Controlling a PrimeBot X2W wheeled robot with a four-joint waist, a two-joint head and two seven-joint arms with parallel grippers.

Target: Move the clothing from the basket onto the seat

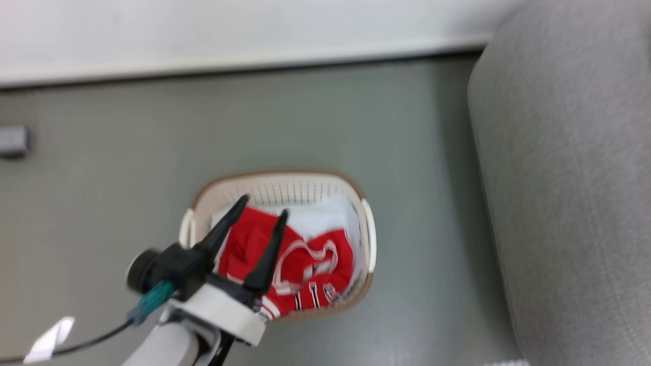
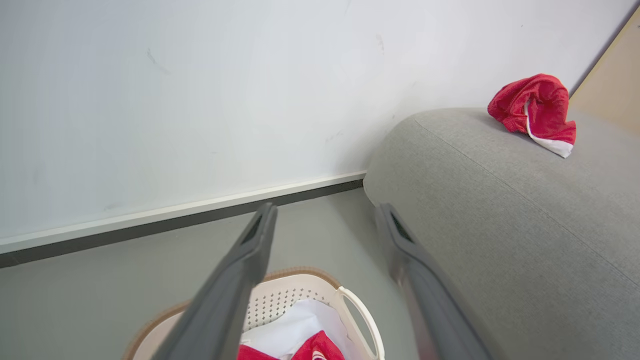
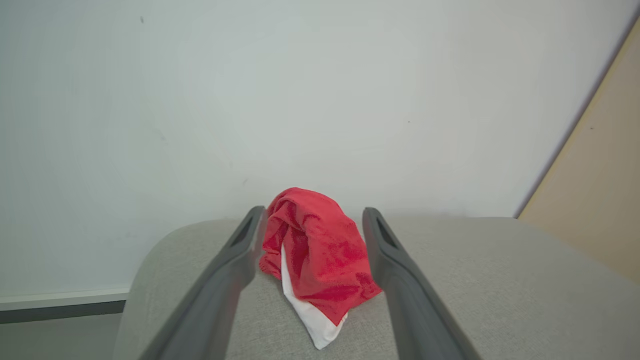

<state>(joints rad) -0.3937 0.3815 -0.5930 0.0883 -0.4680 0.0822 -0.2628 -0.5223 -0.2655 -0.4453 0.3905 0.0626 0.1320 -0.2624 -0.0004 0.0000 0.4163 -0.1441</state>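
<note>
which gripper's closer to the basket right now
Left. The left gripper hangs open over the basket and its red clothing. The right gripper is off at the sofa, open either side of a red garment.

Head looks down; wrist views share the seat (image 2: 500, 225).

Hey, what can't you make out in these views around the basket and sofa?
1. Head view: lettering on the clothing in the basket, smeared by blur.
2. Head view: garment count; they are bunched and the left gripper covers part.
3. Left wrist view: most of the basket, cut by the bottom edge.
4. Right wrist view: whether the right gripper touches the red garment on the seat; depth unclear.
</note>
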